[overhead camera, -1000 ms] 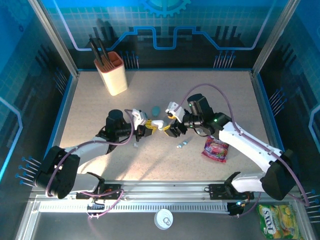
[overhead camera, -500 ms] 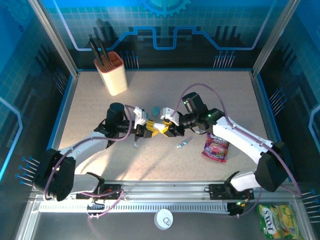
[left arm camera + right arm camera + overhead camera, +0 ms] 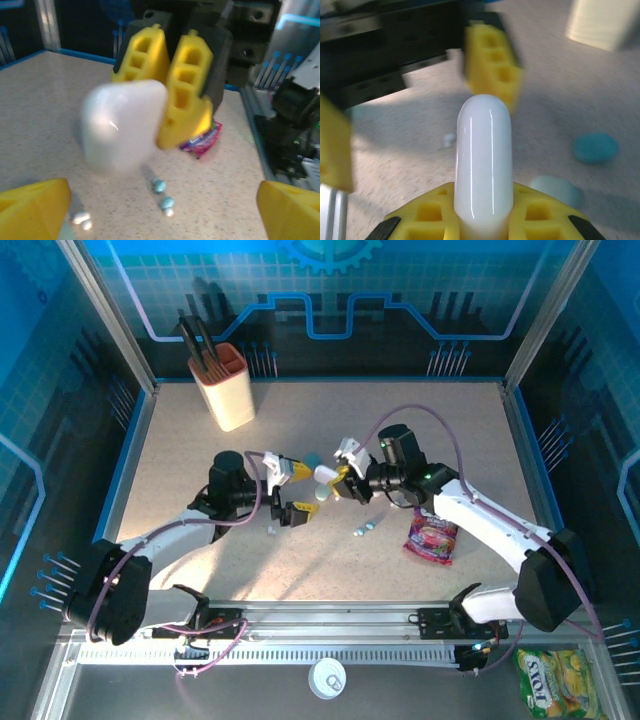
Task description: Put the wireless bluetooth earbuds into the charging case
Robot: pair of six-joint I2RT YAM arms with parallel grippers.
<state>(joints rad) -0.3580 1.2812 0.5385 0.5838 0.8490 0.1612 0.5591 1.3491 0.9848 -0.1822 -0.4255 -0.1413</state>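
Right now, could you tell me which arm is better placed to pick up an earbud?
Left. The left gripper is open and empty, with earbuds lying just ahead of it, while the right gripper is shut on the case.

Speckled table [image 3: 450,430]; earbuds [image 3: 366,528], snack packet [image 3: 432,537], utensil cup [image 3: 228,390]

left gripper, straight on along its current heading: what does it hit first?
The left gripper would probably meet the white charging case first, held straight ahead in the right gripper's fingers; depth is unclear.
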